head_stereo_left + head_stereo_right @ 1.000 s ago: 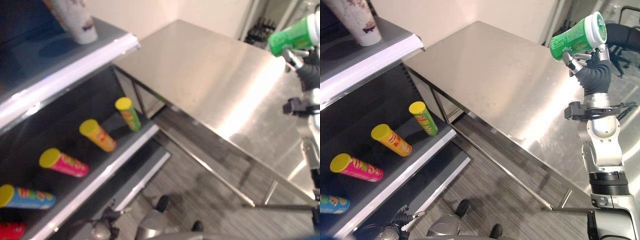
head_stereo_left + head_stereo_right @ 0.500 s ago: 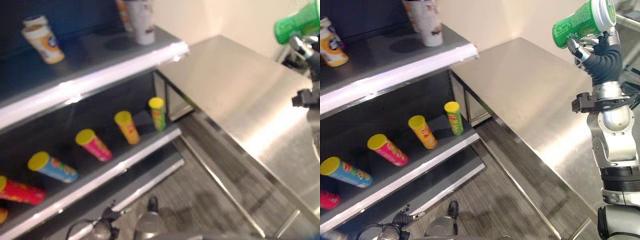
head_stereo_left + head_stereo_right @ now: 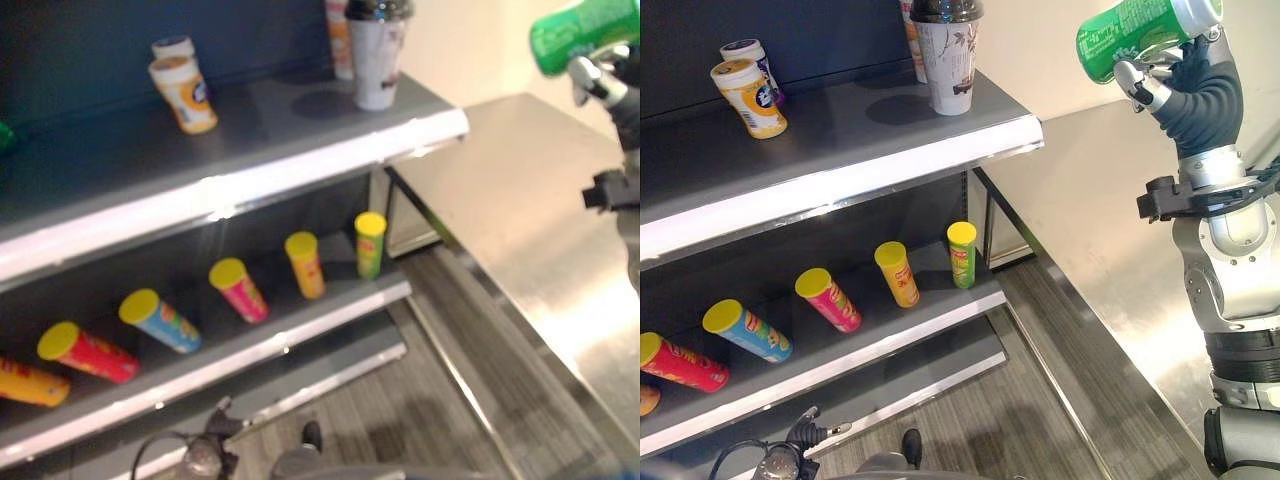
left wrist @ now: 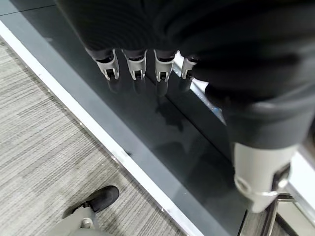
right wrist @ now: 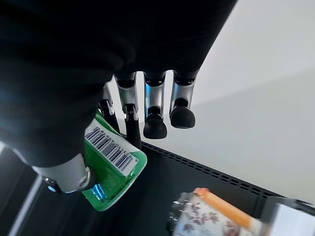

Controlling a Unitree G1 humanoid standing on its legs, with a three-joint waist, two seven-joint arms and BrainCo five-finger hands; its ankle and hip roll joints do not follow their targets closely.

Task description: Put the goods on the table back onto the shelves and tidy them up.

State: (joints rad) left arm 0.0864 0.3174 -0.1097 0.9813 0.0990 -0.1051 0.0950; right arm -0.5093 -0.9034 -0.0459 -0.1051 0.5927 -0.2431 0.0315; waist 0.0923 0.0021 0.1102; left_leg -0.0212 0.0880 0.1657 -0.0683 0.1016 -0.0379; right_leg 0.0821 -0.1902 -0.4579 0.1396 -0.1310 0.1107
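- Green cup [image 3: 1135,32] sits tilted on its side, high in the right hand [image 3: 1188,85], above the steel table [image 3: 1110,210] and right of the shelf unit [image 3: 840,150].
- Fingers [image 5: 129,129] and thumb curl round it, clamped on the cup.
- Left hand [image 4: 147,59] hangs by the bottom shelf, fingers straight and apart, holding nothing.
- Since a second ago the camera has swung toward the shelves: two small cups [image 3: 748,90] and a tall lidded cup [image 3: 947,55] on the upper shelf have come into view, while the right hand keeps its hold.

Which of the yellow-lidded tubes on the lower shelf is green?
The green tube at the row's end nearest the steel table; its neighbours are orange, pink, blue and red.
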